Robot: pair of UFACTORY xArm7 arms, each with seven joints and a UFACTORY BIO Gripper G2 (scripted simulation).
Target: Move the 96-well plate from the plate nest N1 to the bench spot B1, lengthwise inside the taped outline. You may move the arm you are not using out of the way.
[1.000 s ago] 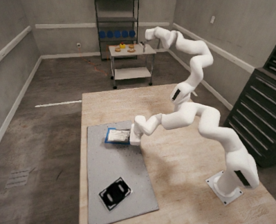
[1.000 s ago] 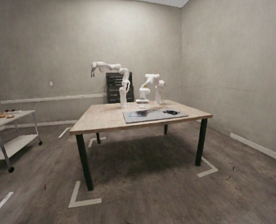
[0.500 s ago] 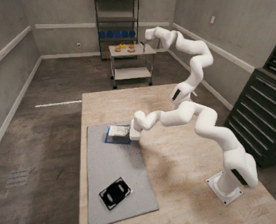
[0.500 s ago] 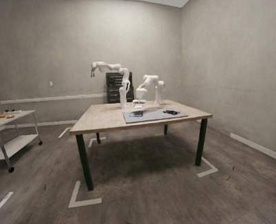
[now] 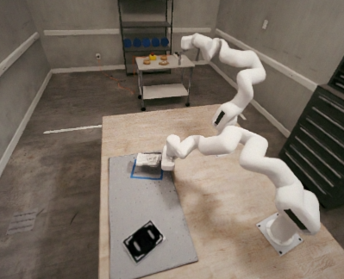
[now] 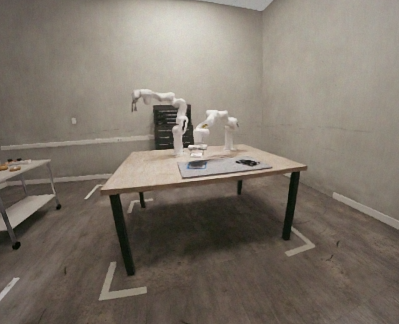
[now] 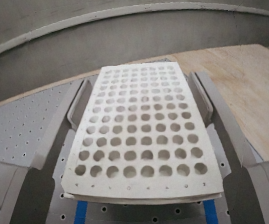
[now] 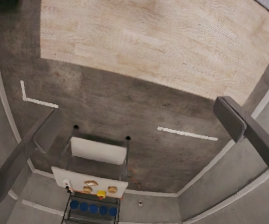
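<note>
The white 96-well plate (image 5: 148, 159) (image 7: 144, 130) is level between the fingers of my left gripper (image 7: 142, 102), which is shut on its two long sides. The plate is held above the grey mat. In the top view it covers the far part of the blue taped outline (image 5: 146, 178); in the left wrist view, tape strips (image 7: 210, 211) run out below its near end, roughly along its length. The black plate nest (image 5: 143, 241) (image 6: 247, 162) holds no plate. My right gripper (image 8: 139, 124) (image 6: 134, 106) is open and empty, high up and away from the mat.
The perforated grey mat (image 5: 136, 201) (image 6: 223, 170) lies on the wooden table (image 5: 209, 196). The right arm (image 5: 250, 73) rises beyond the left arm (image 5: 265, 158). A cart (image 5: 179, 65) with small items and a shelf rack stand beyond the table; a black drawer cabinet (image 5: 326, 145) is beside it.
</note>
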